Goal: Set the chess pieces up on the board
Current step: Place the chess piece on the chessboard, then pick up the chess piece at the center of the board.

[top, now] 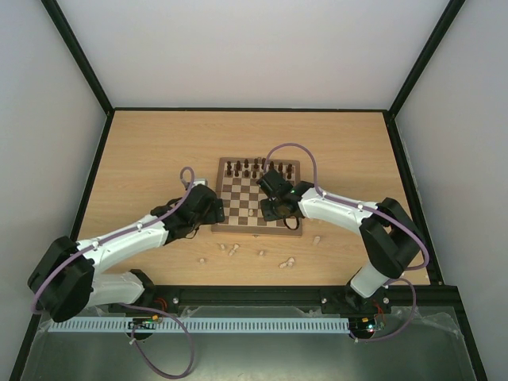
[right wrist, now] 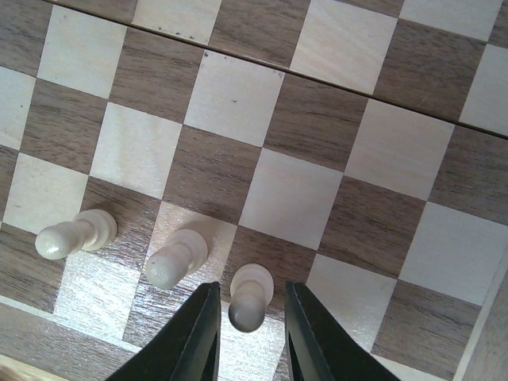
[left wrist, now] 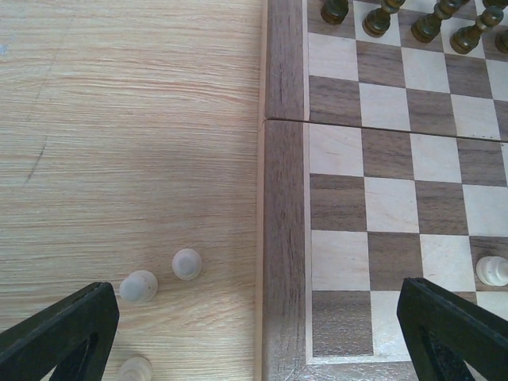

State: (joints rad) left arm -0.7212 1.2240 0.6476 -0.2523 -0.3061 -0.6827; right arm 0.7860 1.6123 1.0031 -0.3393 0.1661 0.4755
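The board [top: 238, 190] lies mid-table, with dark pieces along its far rows. In the right wrist view three cream pawns stand on the board [right wrist: 381, 151] near its front edge. My right gripper [right wrist: 251, 287] is open and straddles one pawn [right wrist: 252, 295] on a dark square, with a small gap on each side. The other two pawns [right wrist: 176, 258] [right wrist: 75, 234] stand to its left. My left gripper [left wrist: 254, 341] is open wide and empty over the board's left border [left wrist: 282, 238]. Three cream pawns [left wrist: 187, 263] stand on the table beside it. In the top view the left gripper [top: 216, 208] and right gripper [top: 274, 210] flank the board's front half.
Several loose cream pieces [top: 232, 248] lie on the table between the board's front edge and the arm bases, some on their sides [top: 287, 262]. Dark pieces [left wrist: 381, 17] stand on the far rows. Another cream piece [left wrist: 492, 271] stands on the board by the left gripper's right finger.
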